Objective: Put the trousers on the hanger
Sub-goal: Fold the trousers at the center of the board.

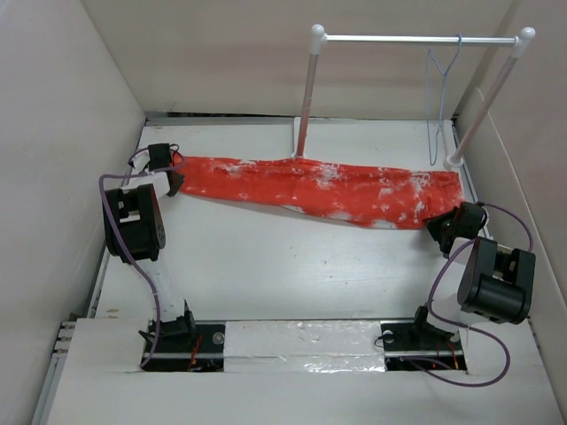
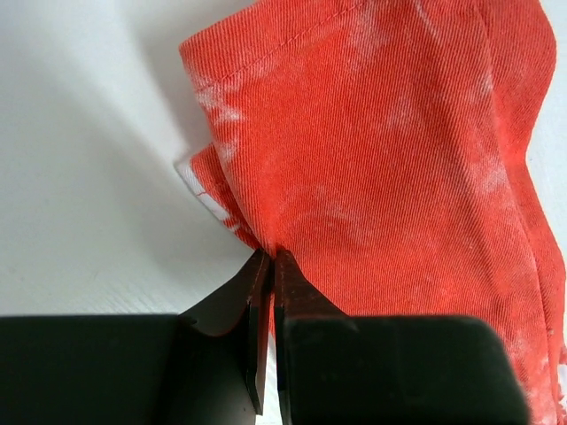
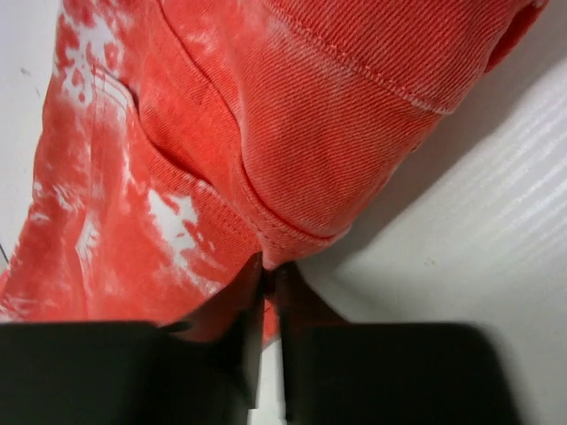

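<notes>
trousers (image 1: 319,190), orange-red with white blotches, lie stretched in a long band across the far half of the bench (image 1: 266,274), running left to right, the right end a little nearer. close up, the cloth shows a fine twill rib with stitched hems and seams. the left fingers (image 1: 171,181) are pinched together on the left end of the trousers, with a fold of the edge caught between their tips. the right fingers (image 1: 443,227) are nearly closed too, clamped on a seamed edge at the right end. the left arm reaches from its near base up the left side of the bench, wrist turned right toward the cloth. the right arm is folded at the right edge, its wrist pointing far and left. the hanger (image 1: 440,97) hangs by its hook from the white rail (image 1: 416,39) at the far right.
</notes>
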